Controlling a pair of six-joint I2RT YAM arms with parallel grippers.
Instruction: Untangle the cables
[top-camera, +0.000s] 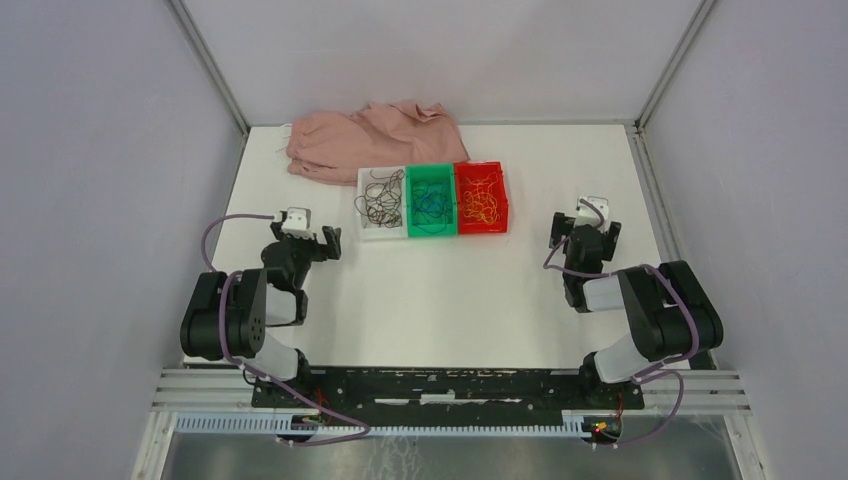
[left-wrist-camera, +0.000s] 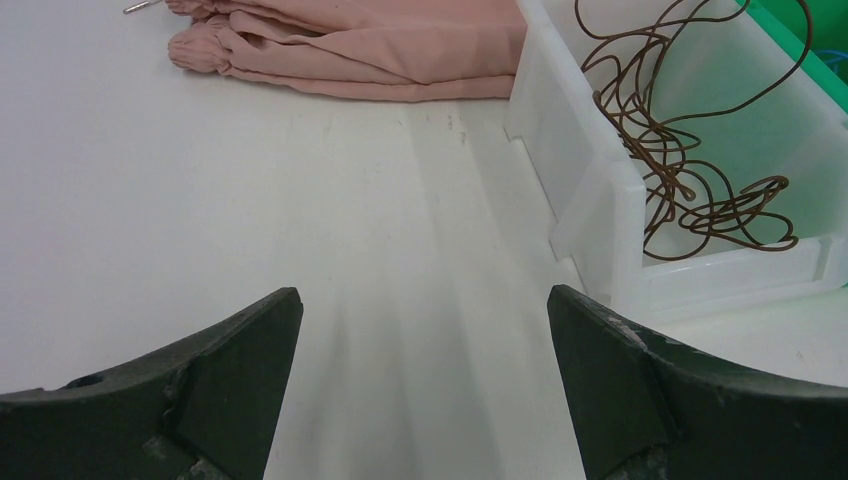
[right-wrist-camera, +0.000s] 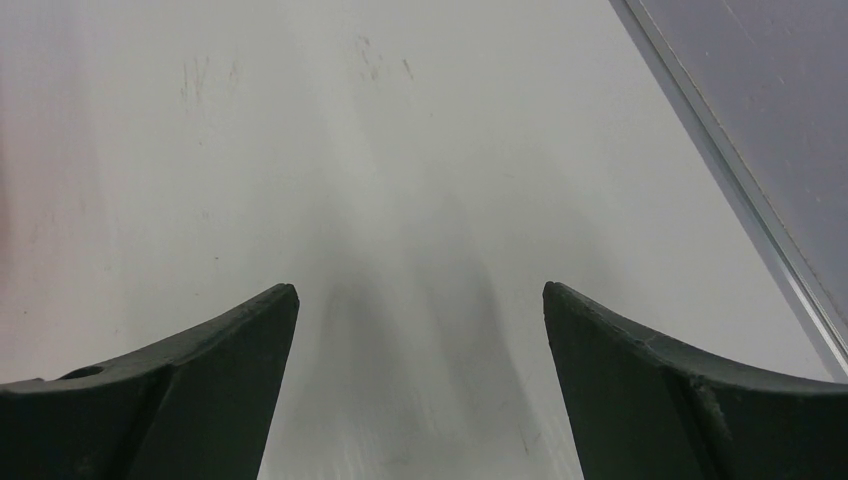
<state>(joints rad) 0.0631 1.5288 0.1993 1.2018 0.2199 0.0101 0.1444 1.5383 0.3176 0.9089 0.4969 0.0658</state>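
light: bright, even, diffuse | shadows: soft, faint | glare: none | blur: near fingertips (right-wrist-camera: 230, 390) soft

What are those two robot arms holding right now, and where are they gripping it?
Nothing. The jaws of the left arm and the right arm stand wide open over bare table. The wires lie untouched in their bins.
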